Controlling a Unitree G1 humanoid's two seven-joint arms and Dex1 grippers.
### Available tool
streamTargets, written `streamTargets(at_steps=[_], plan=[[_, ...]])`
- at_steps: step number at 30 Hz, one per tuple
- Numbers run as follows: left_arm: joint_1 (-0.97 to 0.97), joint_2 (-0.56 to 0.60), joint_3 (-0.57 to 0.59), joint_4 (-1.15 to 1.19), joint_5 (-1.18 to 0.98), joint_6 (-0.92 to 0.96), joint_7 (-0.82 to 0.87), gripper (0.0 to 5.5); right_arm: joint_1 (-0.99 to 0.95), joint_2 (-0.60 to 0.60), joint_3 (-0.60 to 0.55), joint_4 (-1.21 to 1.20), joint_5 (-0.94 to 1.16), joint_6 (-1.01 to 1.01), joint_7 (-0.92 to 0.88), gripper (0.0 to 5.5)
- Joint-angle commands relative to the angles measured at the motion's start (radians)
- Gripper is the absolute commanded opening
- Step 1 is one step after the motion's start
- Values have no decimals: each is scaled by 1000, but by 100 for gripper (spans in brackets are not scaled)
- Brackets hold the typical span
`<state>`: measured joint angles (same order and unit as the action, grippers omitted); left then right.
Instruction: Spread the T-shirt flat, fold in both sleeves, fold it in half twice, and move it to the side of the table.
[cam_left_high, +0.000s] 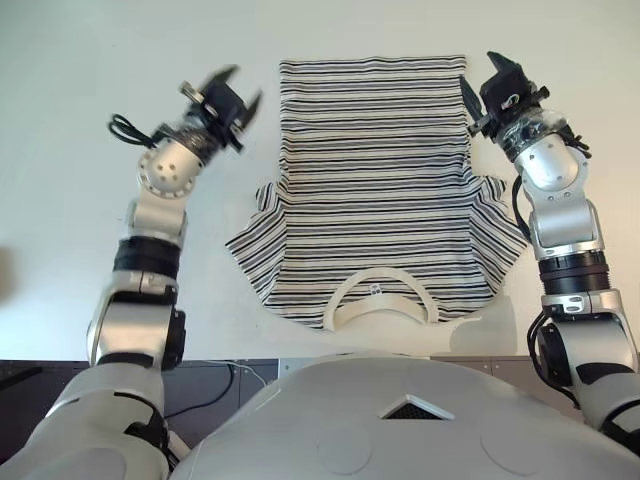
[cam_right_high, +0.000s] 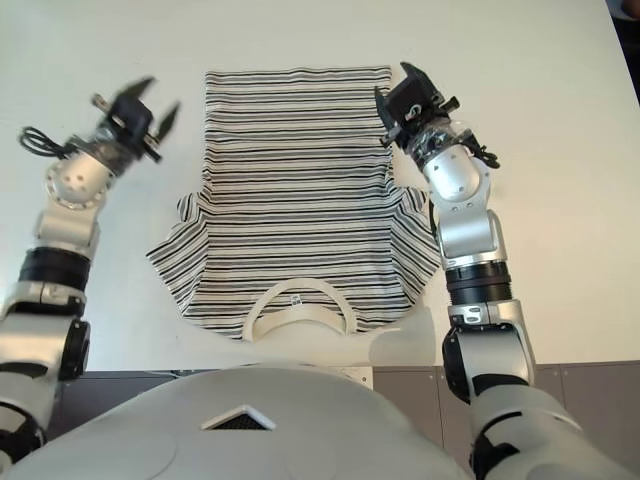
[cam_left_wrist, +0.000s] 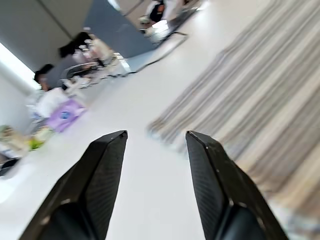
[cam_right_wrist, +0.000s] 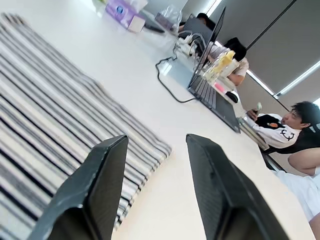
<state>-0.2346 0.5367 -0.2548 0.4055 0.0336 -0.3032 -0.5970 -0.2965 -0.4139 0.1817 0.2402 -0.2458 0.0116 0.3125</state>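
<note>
Lying spread, the T-shirt (cam_left_high: 375, 170) shows an unreadable neck label (cam_left_high: 376, 290); left pincer (cam_left_wrist: 156, 135) and right pincer (cam_right_wrist: 157, 137) gape empty.

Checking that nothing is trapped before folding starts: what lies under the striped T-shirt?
The T-shirt lies spread on the white table, seen beside and beyond it. The cloth covers the tabletop beneath, so anything thin under it cannot be seen.
</note>
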Motion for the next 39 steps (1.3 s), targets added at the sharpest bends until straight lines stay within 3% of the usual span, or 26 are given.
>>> streamTargets(at_steps=[1,9,16,21,27,31,33,35,39], plan=[[-21,-9,-32,-4,30,91,-65,217,-55,-22,27,83,-47,19,21,214],[-36,29,-50,93,142,94,-60,217,-100,-34,105,282,-131,20,61,214],[-105,-29,-42,222,191,45,57,217,-177,34,137,470,-160,-23,-22,214],[-123,-42,-2,229,169,-6,116,217,-168,40,59,345,-104,-37,-88,214],[-17,-18,94,-52,98,92,113,217,-82,80,-52,-30,-13,81,-117,214],[85,104,267,-192,112,191,181,217,56,70,-50,-186,-34,155,-107,214],[212,208,374,-195,161,135,239,217,117,84,-78,-250,-34,186,-141,214],[417,320,410,-182,237,-31,247,217,162,108,-93,-300,-46,213,-188,214],[699,531,365,-165,376,-383,194,237,249,139,-110,-355,-75,244,-263,214]])
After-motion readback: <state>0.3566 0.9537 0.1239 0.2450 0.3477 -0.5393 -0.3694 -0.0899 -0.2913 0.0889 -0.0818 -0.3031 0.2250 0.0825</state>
